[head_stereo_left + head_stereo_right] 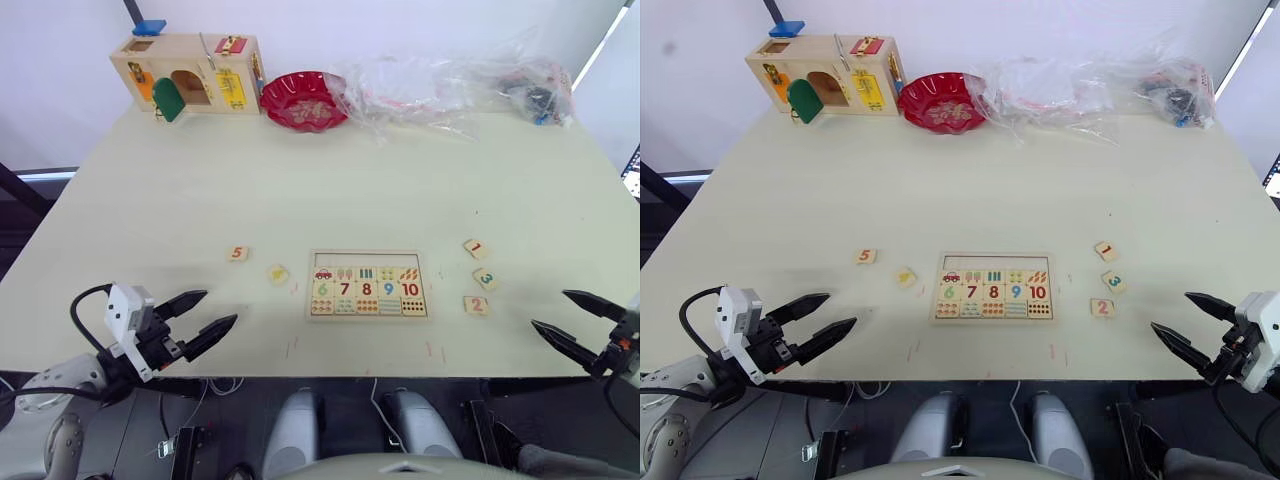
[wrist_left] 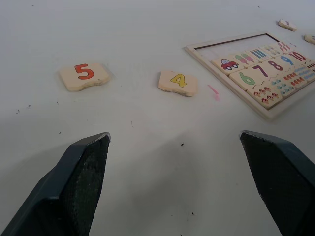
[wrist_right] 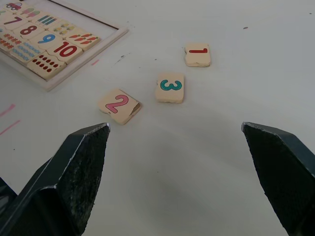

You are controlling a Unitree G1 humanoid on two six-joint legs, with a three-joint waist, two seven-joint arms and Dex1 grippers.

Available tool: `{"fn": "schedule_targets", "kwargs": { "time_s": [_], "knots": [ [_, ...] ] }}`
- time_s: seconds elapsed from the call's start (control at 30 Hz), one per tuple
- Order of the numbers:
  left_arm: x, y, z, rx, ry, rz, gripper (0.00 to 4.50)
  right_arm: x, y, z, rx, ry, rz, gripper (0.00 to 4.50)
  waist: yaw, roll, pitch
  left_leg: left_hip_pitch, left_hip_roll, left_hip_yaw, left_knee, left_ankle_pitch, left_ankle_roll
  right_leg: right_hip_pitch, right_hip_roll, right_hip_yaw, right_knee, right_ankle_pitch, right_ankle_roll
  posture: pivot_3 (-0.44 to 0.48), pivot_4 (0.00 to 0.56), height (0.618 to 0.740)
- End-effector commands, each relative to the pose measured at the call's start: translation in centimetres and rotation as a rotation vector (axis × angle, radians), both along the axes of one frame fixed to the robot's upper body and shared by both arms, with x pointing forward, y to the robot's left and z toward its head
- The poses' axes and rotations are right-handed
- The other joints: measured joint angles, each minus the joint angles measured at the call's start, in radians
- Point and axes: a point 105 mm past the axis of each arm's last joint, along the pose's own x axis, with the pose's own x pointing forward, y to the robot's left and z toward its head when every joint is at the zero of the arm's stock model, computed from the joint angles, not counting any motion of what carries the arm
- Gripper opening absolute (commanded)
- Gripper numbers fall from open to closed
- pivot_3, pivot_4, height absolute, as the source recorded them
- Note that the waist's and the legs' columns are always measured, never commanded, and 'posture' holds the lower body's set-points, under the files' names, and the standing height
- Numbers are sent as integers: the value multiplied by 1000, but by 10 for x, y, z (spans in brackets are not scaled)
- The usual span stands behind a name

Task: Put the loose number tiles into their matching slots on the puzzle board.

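Observation:
The puzzle board [image 1: 367,254] lies near the table's front middle, its upper row of slots [image 1: 367,260] bare above the picture squares. Left of it lie loose tile 5 [image 1: 238,253] and tile 4 [image 1: 278,273]. Tiles 1 [image 1: 476,248], 3 [image 1: 485,278] and 2 [image 1: 476,305] lie to its right. My left gripper [image 1: 205,314] hovers open at the front left, short of tiles 5 [image 2: 84,74] and 4 [image 2: 177,82]. At the front right my right gripper [image 1: 567,318] is open, near tiles 2 [image 3: 118,105], 3 [image 3: 170,87] and 1 [image 3: 198,54].
A wooden box with coloured doors [image 1: 188,72] stands at the back left, a red bowl [image 1: 304,99] beside it. Clear plastic bags [image 1: 460,88] lie along the back right. The table's front edge [image 1: 330,376] runs just below both grippers.

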Motion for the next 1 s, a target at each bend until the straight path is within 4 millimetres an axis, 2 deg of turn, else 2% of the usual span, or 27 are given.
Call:
{"fn": "schedule_targets", "kwargs": {
  "time_s": [0.03,0.17,0.33,0.43,0.57,0.77,1.0],
  "knots": [
    [4,1,15,31,-67,-25,4467,7,2,13,-25,-66,-12,4500,0,0,0,0,0,0,0,0,0,0,0,0,0,0,0,0,150,740],
    [10,-8,32,24,-156,-95,4467,27,7,22,-57,-119,-86,4500,-1,1,0,0,0,0,0,0,0,0,0,0,1,0,0,0,150,740],
    [8,-24,48,-18,-260,-263,4467,61,21,22,-173,-26,-157,4500,-3,1,0,0,0,1,0,0,0,-1,1,1,1,2,-3,0,150,740],
    [1,-28,52,-27,-258,-384,4467,77,36,17,-110,108,-109,4500,-3,2,0,-1,-1,2,0,0,0,-2,1,1,1,3,-4,0,150,740],
    [-5,-27,61,-82,-256,-467,4467,105,48,22,-73,156,-140,4500,-4,2,0,-1,-1,2,0,0,0,-3,3,1,0,3,-5,0,150,740],
    [-8,-22,60,-72,-264,-460,4467,124,54,15,-70,198,-191,4500,-2,1,0,-3,-3,3,-1,0,0,-3,2,1,0,3,-4,0,150,740],
    [-12,-21,58,-78,-268,-430,4467,131,56,4,-39,163,-255,4500,-3,1,0,-3,-3,4,-1,0,0,-3,3,1,1,3,-4,0,150,740]
  ]
}}
